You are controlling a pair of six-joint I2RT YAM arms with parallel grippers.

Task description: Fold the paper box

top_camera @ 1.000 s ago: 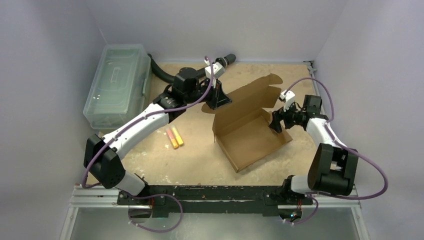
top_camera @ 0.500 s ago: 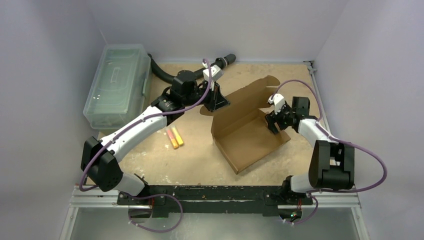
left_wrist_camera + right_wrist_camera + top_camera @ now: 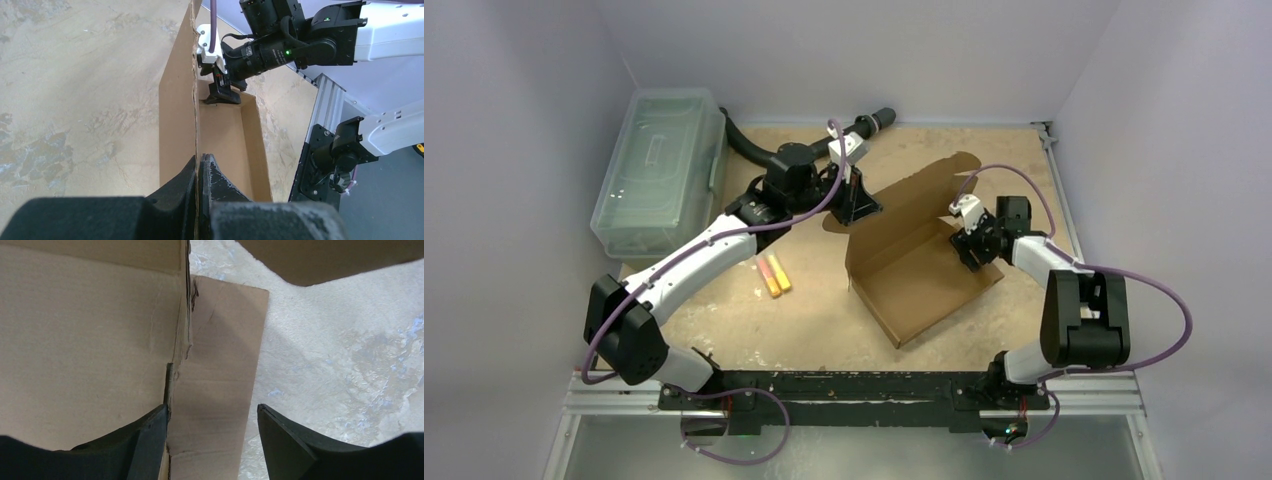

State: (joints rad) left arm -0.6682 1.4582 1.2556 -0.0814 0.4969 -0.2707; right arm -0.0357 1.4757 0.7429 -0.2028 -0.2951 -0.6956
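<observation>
The paper box (image 3: 921,268) is a brown cardboard mailer, partly formed, with its tray open and its lid panel (image 3: 924,185) raised at the back. My left gripper (image 3: 861,206) is shut on the edge of the box's raised lid panel, seen edge-on in the left wrist view (image 3: 196,125). My right gripper (image 3: 975,248) is open at the box's right side, straddling a side flap (image 3: 220,375). Its left finger (image 3: 145,440) touches the wall edge, and its right finger (image 3: 285,440) is over the table.
A clear plastic lidded bin (image 3: 659,170) stands at the back left. A black hose (image 3: 754,148) runs along the back. Two orange-yellow markers (image 3: 772,274) lie on the table left of the box. Side walls close in the workspace.
My right gripper moved down to the box's right wall. The box shifted slightly left. My left gripper kept its hold and barely moved.
</observation>
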